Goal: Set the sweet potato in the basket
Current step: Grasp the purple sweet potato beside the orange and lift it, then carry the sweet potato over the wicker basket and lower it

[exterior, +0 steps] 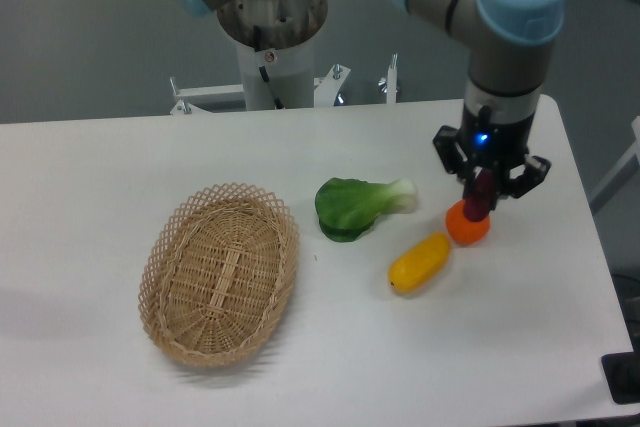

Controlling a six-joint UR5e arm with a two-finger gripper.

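Note:
The sweet potato (479,198) is a slim magenta-purple tuber hanging upright between my gripper's fingers. My gripper (482,185) is shut on it, at the right side of the table, just above the round orange fruit (467,226). The basket (219,273) is a large oval tan wicker one with a looped lattice rim. It lies empty at the left of the table, far from the gripper.
A yellow oblong vegetable (420,262) lies left of and below the orange fruit. A green leafy vegetable with a white stalk (356,206) lies between the basket and the gripper. The robot's base (272,37) stands at the table's back edge.

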